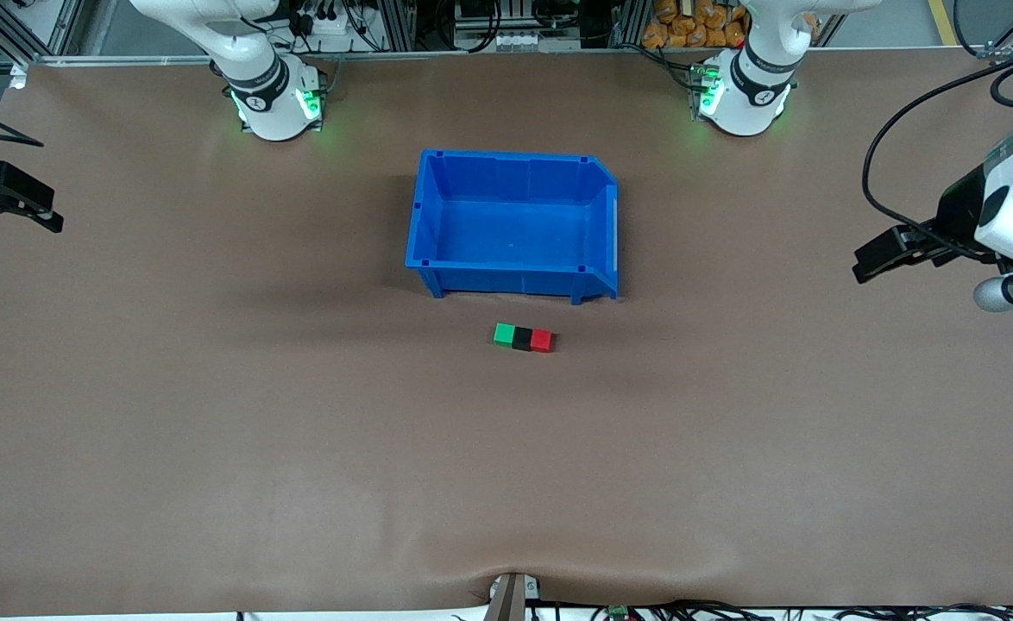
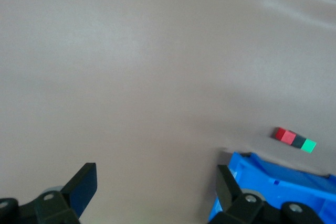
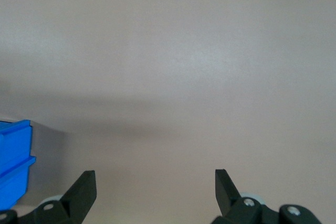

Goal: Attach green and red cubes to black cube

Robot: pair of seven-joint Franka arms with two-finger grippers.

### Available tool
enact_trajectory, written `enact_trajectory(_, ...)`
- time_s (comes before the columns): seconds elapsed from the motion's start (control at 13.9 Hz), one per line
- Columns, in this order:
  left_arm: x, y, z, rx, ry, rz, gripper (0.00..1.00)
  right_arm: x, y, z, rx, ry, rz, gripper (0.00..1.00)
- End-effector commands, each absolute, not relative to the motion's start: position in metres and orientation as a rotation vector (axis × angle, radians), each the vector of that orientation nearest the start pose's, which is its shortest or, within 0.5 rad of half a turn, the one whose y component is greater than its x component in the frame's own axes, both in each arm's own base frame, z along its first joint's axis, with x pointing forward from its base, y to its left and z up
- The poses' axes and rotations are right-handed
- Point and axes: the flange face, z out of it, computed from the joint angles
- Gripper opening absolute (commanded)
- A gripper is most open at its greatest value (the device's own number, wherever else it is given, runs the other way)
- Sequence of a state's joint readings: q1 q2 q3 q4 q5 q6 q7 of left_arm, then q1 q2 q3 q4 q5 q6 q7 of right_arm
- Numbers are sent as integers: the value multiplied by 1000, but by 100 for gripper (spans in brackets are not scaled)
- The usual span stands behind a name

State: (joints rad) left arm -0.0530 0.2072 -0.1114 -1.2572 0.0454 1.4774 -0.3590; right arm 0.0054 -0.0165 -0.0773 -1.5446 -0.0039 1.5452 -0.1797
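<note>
The green cube [image 1: 504,334], the black cube [image 1: 522,338] and the red cube [image 1: 542,341] lie joined in one row on the table, black in the middle, just nearer the front camera than the blue bin [image 1: 437,250]. The row also shows in the left wrist view: red [image 2: 284,135], black [image 2: 298,141], green [image 2: 309,145]. My left gripper [image 1: 871,260] is open and empty, up at the left arm's end of the table. My right gripper [image 1: 6,207] is open and empty at the right arm's end. No cube shows in the right wrist view.
The blue bin has nothing in it; its edge shows in the left wrist view [image 2: 273,174] and the right wrist view [image 3: 13,161]. Brown table cover [image 1: 299,431] lies all around. A small fixture [image 1: 513,595] sits at the front edge.
</note>
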Motion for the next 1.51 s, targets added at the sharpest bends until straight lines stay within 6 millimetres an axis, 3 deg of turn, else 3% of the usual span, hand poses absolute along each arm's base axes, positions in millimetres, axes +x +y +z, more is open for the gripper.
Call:
enact_trajectory(0.0,595,-68,645,-3124,-225,-10,100,543,-43,649,-3157,-193,-42,100)
enact_trajectory(0.22,567,-67,650,-3131,-203,-23,100,544,-44,647,-3158,-188,-37,100)
enact_trajectory(0.43,535,-44,638,-3174,-146,-27,100,544,-46,646,-3156,-186,-32,100)
enact_trajectory(0.57,518,-36,641,-3178,-112,-42,100,544,-46,646,-3156,-186,-32,100)
enact_trajectory(0.86,497,-38,652,-3167,-130,-70,100,544,-45,647,-3156,-188,-35,100)
enact_trajectory(1.08,483,-52,662,-3123,-218,-86,100,544,-46,647,-3155,-181,-35,100)
enact_trajectory(1.29,478,-56,666,-3115,-210,-88,100,544,-46,644,-3155,-171,-26,100)
enact_trajectory(1.44,477,-69,669,-3082,-156,-80,100,544,-45,644,-3152,-164,-26,100)
